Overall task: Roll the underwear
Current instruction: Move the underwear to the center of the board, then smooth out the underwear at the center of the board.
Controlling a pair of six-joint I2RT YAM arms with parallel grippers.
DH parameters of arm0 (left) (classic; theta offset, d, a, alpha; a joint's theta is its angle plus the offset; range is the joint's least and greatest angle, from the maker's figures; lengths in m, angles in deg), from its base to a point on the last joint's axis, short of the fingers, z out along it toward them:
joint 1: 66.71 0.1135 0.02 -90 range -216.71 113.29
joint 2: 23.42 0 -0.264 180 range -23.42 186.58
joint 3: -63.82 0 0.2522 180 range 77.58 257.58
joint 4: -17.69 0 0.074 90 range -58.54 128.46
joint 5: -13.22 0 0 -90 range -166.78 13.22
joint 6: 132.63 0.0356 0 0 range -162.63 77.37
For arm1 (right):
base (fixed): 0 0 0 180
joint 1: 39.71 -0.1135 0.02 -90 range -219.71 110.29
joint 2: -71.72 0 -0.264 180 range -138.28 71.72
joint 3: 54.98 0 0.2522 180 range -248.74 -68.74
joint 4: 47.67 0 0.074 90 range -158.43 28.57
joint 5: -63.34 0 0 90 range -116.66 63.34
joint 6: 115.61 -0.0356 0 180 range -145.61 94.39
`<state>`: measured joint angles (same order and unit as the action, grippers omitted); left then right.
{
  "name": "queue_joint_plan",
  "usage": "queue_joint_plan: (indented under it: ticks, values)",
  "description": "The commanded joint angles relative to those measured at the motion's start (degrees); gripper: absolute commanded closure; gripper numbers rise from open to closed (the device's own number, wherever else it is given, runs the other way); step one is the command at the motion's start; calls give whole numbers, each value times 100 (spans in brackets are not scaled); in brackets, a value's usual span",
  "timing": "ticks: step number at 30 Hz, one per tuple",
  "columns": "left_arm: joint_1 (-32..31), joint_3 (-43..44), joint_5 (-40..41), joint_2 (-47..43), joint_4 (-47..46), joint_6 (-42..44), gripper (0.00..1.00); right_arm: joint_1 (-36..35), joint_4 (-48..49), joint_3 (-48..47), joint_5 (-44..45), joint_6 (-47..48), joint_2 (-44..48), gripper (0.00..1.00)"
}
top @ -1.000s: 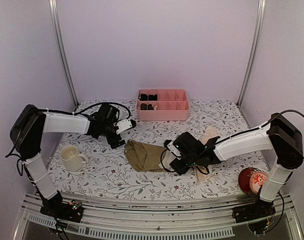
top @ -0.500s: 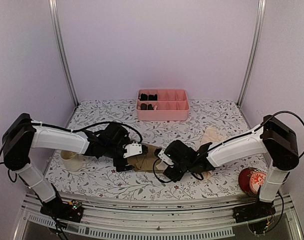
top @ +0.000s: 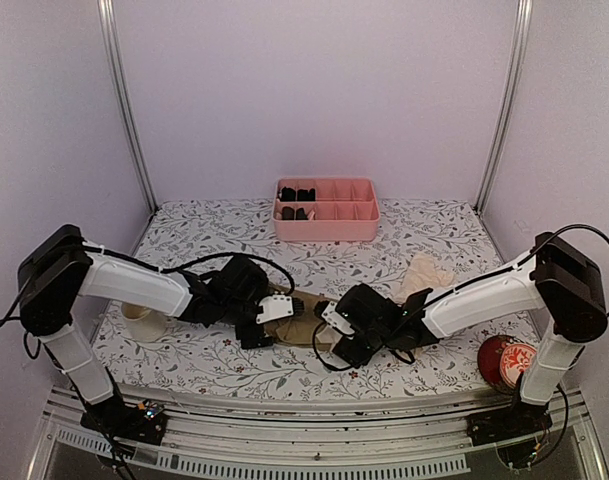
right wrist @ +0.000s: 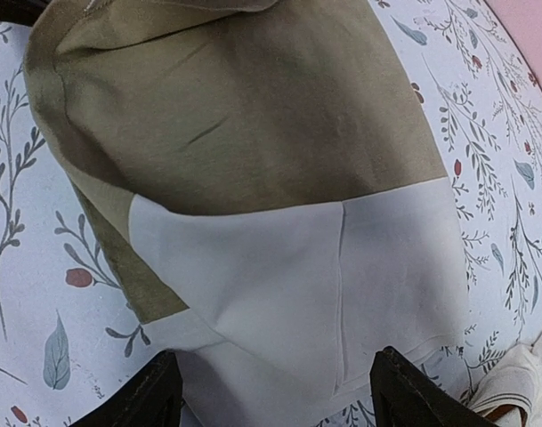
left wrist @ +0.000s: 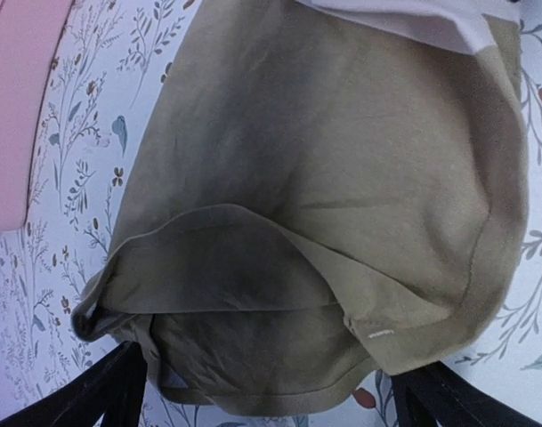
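The olive-brown underwear [top: 306, 326] with a cream-white part lies flat on the flowered table between my two grippers. My left gripper [top: 274, 322] is open at its left end; in the left wrist view its black fingers [left wrist: 101, 396] straddle the olive hem [left wrist: 279, 267]. My right gripper [top: 336, 335] is open at its right end; in the right wrist view its fingers [right wrist: 408, 391] straddle the cream-white part [right wrist: 306, 276]. The pale peach-beige underwear [top: 424, 275] lies crumpled behind my right arm; a corner shows in the right wrist view [right wrist: 520, 391].
A pink compartment tray [top: 325, 210] with small black bundles stands at the back middle. A cream mug [top: 142, 320] stands under my left arm. A red round tin [top: 506, 362] sits at the front right. The table's near edge [top: 304, 398] runs just in front.
Both arms have come in from the sides and lowered onto the olive-brown underwear, one at each end. The garment now lies mostly hidden between them.
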<state>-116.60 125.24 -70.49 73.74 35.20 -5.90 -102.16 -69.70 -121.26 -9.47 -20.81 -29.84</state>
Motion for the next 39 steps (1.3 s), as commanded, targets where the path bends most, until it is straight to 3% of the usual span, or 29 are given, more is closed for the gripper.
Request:
queue_joint_plan:
  ticks: [1,8,14,22,27,32,39]
  values:
    - [-51,85,430,320,-111,-42,1,-51,-342,87,-163,43,110,25]
    - [-31,-108,370,168,250,224,1,-55,-625,33,-334,68,256,25]
    - [1,-50,108,-303,856,458,2,6,-632,-87,-850,92,1080,20]
    - [65,624,-881,-769,1280,296,2,932,-711,-641,-2329,-200,1196,19]
    - [59,1839,-1923,-76,1945,-422,2,1390,-468,-513,-2486,-652,1024,21]
    - [53,3073,-2762,880,2916,-1068,9,1637,-122,57,-2260,-1245,1283,21]
    - [30,4061,-3292,2031,3591,-1519,18,1842,399,846,-1913,-1613,2148,22]
